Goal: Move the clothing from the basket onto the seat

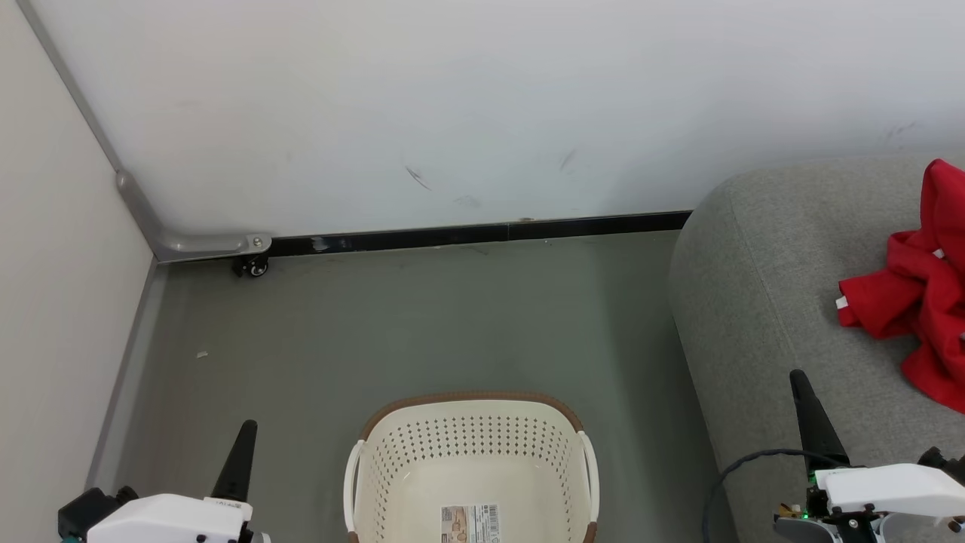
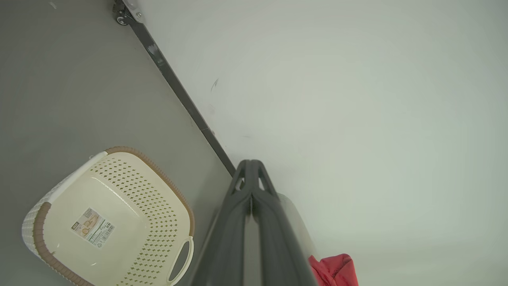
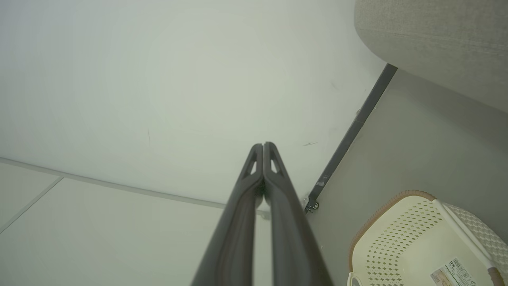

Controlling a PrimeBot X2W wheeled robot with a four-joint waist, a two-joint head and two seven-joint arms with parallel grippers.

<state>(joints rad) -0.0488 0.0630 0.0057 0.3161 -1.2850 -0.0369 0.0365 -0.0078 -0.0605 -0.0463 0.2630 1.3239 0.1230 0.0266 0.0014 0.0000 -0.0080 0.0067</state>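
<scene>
Head view, looking down at a grey floor (image 1: 377, 324) that met a white wall (image 1: 452, 98) along a dark skirting strip (image 1: 482, 232). At 6 o'clock stood the basket (image 1: 471, 397), cream with perforated sides, a brown rim and white handles; a barcode label (image 1: 470, 523) lay on its bare bottom. At 3 o'clock the seat (image 1: 761, 302), a large grey upholstered piece with a rounded corner, ran off the right edge. The clothing (image 1: 916, 302), a crumpled heap of bright red fabric with small white patches, lay on top of the seat at the far 3 o'clock edge, well apart from the basket. The left gripper (image 1: 240, 460) rose at 7 o'clock over the floor, just beside the basket; in its wrist view its two dark fingers were pressed together with nothing between them. The right gripper (image 1: 813, 422) rose at 4 o'clock over the seat's near edge, near the clothing but not touching it, its fingers likewise pressed together and holding nothing. A small caster wheel (image 1: 256, 266) sat at 10 o'clock by the wall corner.
</scene>
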